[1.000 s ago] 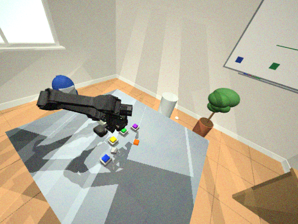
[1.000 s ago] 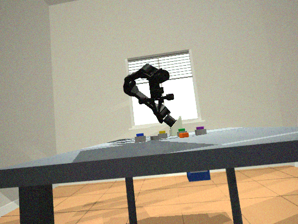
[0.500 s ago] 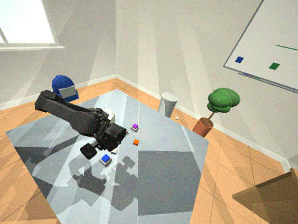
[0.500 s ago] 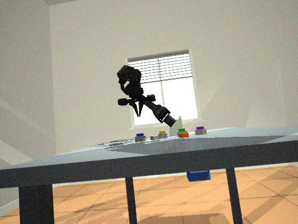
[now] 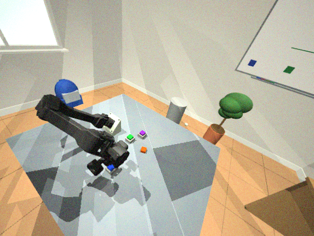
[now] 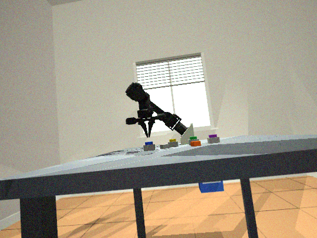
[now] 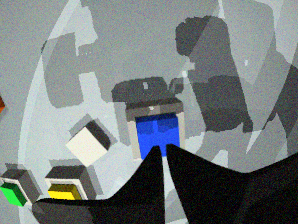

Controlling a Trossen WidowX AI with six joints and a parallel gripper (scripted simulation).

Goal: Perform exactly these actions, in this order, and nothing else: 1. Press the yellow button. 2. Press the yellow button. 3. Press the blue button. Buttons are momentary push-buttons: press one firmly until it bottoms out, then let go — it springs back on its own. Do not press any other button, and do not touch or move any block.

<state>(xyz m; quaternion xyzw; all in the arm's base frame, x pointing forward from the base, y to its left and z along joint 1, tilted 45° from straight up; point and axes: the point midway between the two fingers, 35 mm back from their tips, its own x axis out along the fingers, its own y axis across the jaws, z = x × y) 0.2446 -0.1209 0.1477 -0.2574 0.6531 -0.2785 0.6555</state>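
Observation:
The blue button (image 5: 110,167) (image 6: 148,143) (image 7: 158,132) sits on its grey base near the middle of the table (image 5: 180,163). My gripper (image 6: 147,136) (image 7: 162,151) is shut with nothing in it. It points straight down and hangs a little above the blue button, with a gap between the tips and the cap. The yellow button (image 6: 172,140) (image 7: 63,191) lies further back toward the arm's base. In the top view the arm hides it.
A green button (image 5: 129,136) (image 6: 192,138) (image 7: 11,193) and a purple button (image 5: 142,132) (image 6: 212,136) stand further back. An orange block (image 5: 143,149) (image 6: 195,143) lies beside them. A pale grey block (image 7: 87,144) lies between the blue and yellow buttons.

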